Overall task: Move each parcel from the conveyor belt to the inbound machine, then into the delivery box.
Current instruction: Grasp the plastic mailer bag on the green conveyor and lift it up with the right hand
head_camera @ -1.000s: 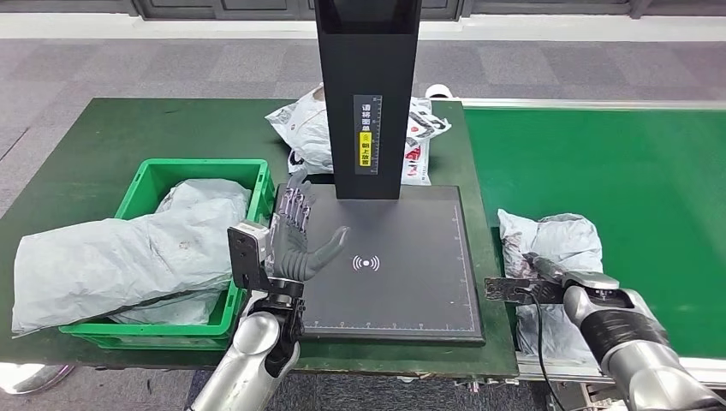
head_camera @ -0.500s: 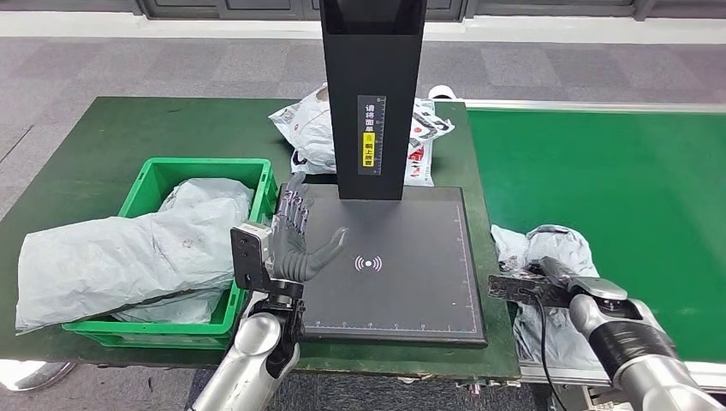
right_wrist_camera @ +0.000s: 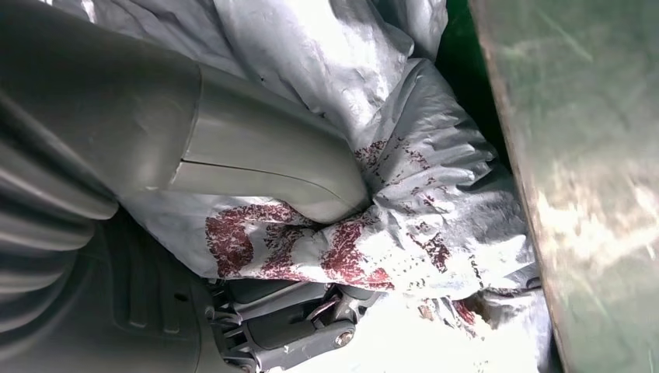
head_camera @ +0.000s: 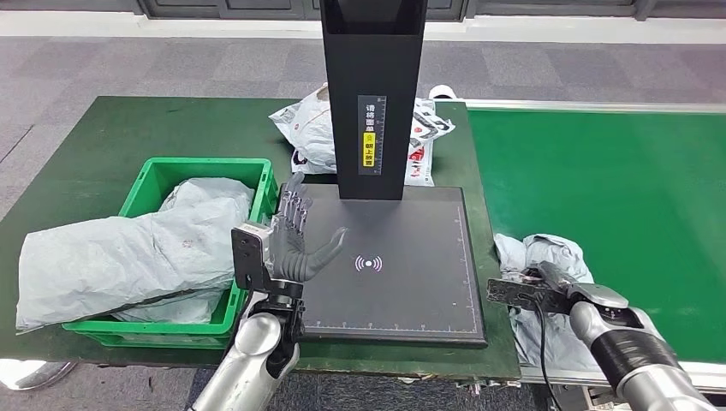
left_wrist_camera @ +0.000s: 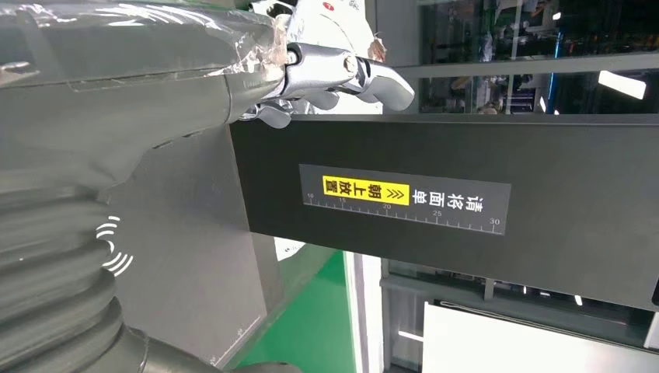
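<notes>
Right robot hand (head_camera: 548, 287): down on the grey parcel (head_camera: 548, 257) at the near edge of the conveyor belt (head_camera: 616, 171); in the right wrist view the thumb presses into the crumpled film while darker fingers (right_wrist_camera: 287, 326) curl under a fold, so it has hold of the bag, I judge in order to drag or lift it off the belt.
Grey parcel: bunched up, still on the belt, just beside the scanner plate (head_camera: 411, 282) of the inbound machine (head_camera: 372, 94); not yet on the plate.
Left robot hand (head_camera: 295, 244): upright over the left edge of the plate, fingers apart, palm toward the middle, holding nothing; it looks posted there to receive the bag or steady it.
Inbound machine: black column rising from the back of the plate, with a yellow label facing front; the plate lies bare, ready for a parcel.
Delivery box (head_camera: 150, 184): green crate on the surface (head_camera: 94, 145) left of the plate, with a long grey bag (head_camera: 128, 253) draped over its rim.
Other bags (head_camera: 308, 128): white printed ones behind the column.
</notes>
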